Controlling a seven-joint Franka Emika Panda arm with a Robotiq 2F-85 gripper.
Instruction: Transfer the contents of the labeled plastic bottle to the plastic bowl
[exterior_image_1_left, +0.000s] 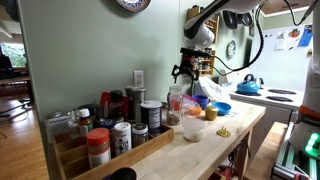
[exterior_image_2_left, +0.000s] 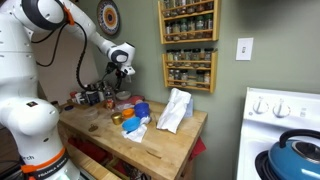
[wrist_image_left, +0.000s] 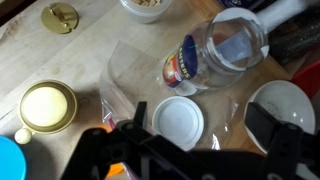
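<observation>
The labeled plastic bottle (exterior_image_1_left: 176, 103) stands upright on the wooden table, clear, with an open top. In the wrist view the bottle (wrist_image_left: 215, 50) shows from above, its red and blue label facing left. The plastic bowl (exterior_image_1_left: 192, 128) sits nearer the table's front edge, whitish and shallow; the bowl (wrist_image_left: 148, 5) is cut off at the top of the wrist view and holds something light brown. My gripper (exterior_image_1_left: 183, 70) hangs open above and just behind the bottle, touching nothing. Between the fingers of the gripper (wrist_image_left: 203, 122), a white round lid (wrist_image_left: 178, 120) lies on the table below.
Blue bowls (exterior_image_1_left: 215, 105) and a yellow-topped jar (wrist_image_left: 47, 105) stand beside the bottle. A gold lid (wrist_image_left: 60, 16) lies near the front edge. A wooden crate of jars (exterior_image_1_left: 100, 140) fills one end of the table. A white bag (exterior_image_2_left: 175, 110) lies on the table, spice racks (exterior_image_2_left: 188, 45) hang behind.
</observation>
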